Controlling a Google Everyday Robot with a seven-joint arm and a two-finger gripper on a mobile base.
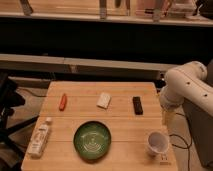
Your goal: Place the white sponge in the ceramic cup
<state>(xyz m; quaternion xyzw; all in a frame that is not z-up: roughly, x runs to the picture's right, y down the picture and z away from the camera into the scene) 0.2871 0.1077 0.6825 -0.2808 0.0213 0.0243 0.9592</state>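
Nothing done yet: white sponge (104, 100) near far edge, ceramic cup (157, 143) at near-right corner; gripper (168, 119) seemingly off right edge, I can't tell its opening.

gripper (168, 118): hangs below white arm (186, 82), at right edge of table (125, 127).
white sponge (104, 100): on table, well left of gripper.
black bar (137, 105): between white sponge and gripper.
ceramic cup (157, 142): near gripper, on its camera side.
green bowl (92, 140): left of ceramic cup.

Matt wood table (85, 114), glossy green bowl (92, 140), shiny cup (157, 143), soft matt sponge (104, 100); gripper (168, 117) by table's right edge.
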